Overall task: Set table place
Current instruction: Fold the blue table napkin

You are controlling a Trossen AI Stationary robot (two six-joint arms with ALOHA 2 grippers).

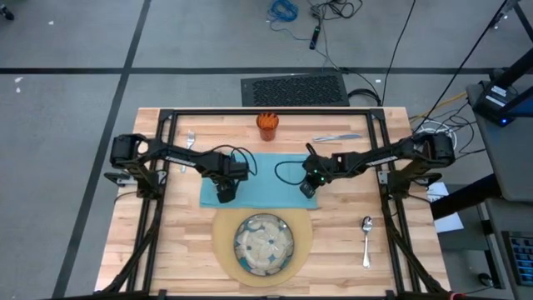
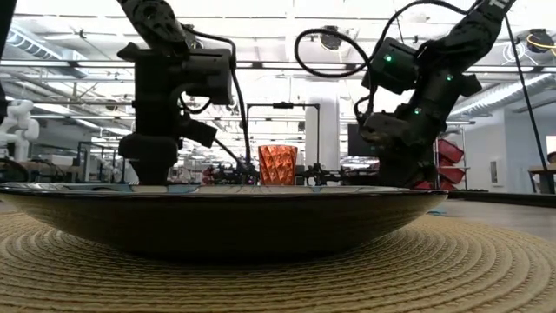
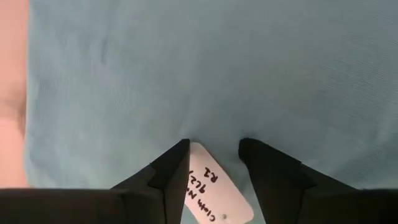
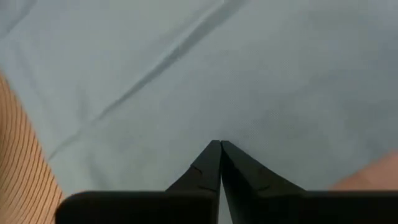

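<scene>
I have both hands down on the teal napkin, which lies flat at the middle of the counter. My left hand sits on the napkin's 7 o'clock corner, fingers parted with the cloth's white handwritten tag lying between them; I can't tell whether they have hold of anything. My right hand presses at the napkin's 4 o'clock corner with its fingers drawn fully together, tips meeting on the cloth; I can't tell whether a fold is pinched between them.

The round tan mat lies at 6 o'clock from the napkin, touching its near edge, with the patterned dish centred on it. The orange cup stands upright at 12 o'clock, just beyond the napkin. The fork lies at 10 o'clock, the knife at 2 o'clock, and the spoon at 4 o'clock, well apart from both hands.
</scene>
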